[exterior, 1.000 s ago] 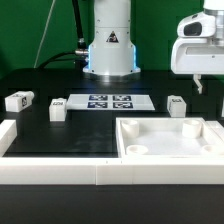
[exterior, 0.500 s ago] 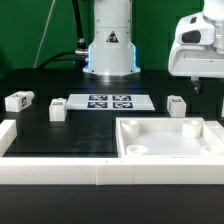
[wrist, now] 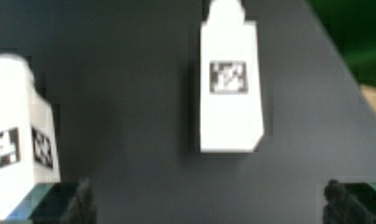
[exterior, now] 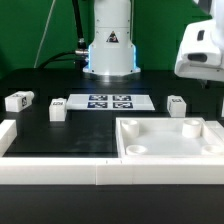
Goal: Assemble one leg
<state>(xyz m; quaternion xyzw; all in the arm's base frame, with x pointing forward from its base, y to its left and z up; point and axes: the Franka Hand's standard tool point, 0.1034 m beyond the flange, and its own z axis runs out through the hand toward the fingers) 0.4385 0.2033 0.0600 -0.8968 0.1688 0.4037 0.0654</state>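
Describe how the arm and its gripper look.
The arm is glossy white with rounded housings. Its base carries a black triangular warning mark above a blue glowing ring, with dark cables beside it. The gripper has a white boxy body and dark jaws.

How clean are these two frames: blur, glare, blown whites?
Exterior view: in focus and evenly lit; the white tray-like part is bright, nearly washed out against the black table; the tags on the marker board are legible. Wrist view: soft all over; the tag on the leg is smeared and its edges are fuzzy; the open pincer shows only as dark blurred fingertips.
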